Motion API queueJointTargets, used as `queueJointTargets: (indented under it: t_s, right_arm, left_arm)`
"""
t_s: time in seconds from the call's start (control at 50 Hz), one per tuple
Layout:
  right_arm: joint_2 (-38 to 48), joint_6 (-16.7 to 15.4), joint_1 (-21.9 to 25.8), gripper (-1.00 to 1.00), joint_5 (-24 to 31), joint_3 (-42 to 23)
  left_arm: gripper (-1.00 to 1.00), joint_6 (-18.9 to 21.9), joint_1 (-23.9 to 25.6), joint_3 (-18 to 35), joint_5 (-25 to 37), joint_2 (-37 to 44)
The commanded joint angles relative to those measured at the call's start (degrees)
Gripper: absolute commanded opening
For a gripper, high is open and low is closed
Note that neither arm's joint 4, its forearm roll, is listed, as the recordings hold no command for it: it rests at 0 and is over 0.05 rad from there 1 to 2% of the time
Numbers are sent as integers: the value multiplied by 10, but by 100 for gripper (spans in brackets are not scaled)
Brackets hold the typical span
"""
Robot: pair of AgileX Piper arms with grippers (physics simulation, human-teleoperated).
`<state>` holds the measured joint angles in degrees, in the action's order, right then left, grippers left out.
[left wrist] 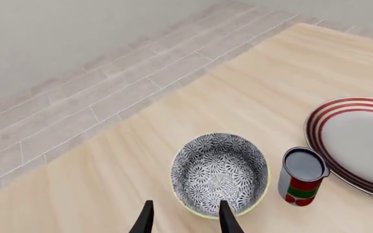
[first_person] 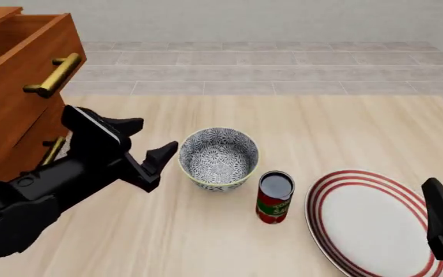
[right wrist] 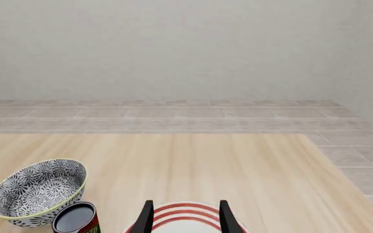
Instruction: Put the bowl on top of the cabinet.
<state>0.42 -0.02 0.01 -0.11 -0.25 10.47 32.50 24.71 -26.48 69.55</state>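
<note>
Front view, left to right: cabinet at far left edge; left hand released, fingers spread, just beside the bowl's near-left rim, not gripping. Bowl upright on the surface, can just beside it, plate further right. Right hand released over the plate, idle. Step: approach for the grasp. Next likely needs one finger inside the rim, one outside, then close

Pale wood-grain table with three things sitting on it: the floral bowl around the middle, a red-labelled can just beside it, and a red-ringed white plate next over. The cabinet is at the left edge.
</note>
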Motion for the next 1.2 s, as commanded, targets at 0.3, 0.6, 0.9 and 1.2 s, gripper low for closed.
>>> queueJointTargets:
  t_s: [0.3,0.6,0.9,1.2]
  right_arm:
    - [0,0,0,100,0,0]
    - [0,0,0,100,0,0]
    - [0,0,0,100,0,0]
    - [0,0,0,100,0,0]
  left_arm:
    - [100,-30,-13,87,63,79]
    - [100,-32,-5,112,93,108]
    - [100,-35,14,137,139,121]
    - [100,-62,5,185,185,152]
